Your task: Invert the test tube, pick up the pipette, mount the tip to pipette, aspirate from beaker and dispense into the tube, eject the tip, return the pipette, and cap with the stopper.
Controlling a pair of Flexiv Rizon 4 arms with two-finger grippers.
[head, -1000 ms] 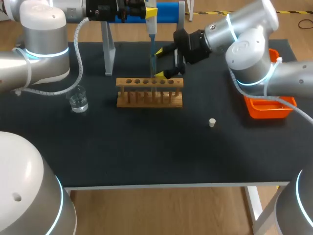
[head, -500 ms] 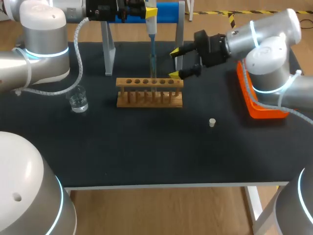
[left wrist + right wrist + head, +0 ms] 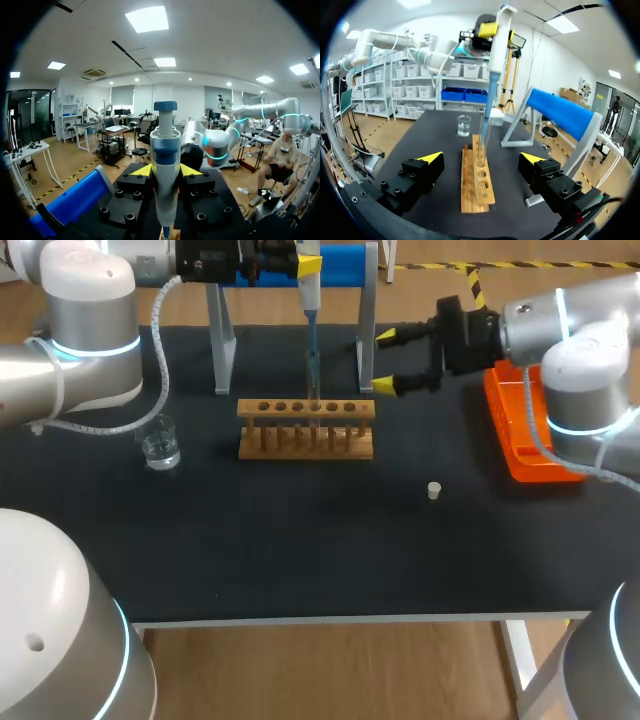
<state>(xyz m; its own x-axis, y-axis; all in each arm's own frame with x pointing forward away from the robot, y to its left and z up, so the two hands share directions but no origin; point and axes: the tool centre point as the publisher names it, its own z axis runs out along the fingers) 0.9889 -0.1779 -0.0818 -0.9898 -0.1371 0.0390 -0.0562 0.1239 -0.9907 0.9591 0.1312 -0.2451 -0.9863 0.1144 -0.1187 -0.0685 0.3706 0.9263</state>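
Left hand (image 3: 305, 262), far centre: grasping pipette (image 3: 311, 300) upright, tip (image 3: 312, 365) down in tube (image 3: 482, 142) in wooden rack (image 3: 305, 428). Right hand (image 3: 388, 361), right of rack: released, fingers apart. Beaker (image 3: 160, 443) left of rack. Stopper (image 3: 434, 490) on table (image 3: 300, 550), near right of rack.

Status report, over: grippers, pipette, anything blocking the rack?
Left gripper shut on pipette, tip in test tube in rack. Right gripper open, empty, beside rack. Stopper loose on table; nothing blocking.

No text, label or number can be read anywhere.
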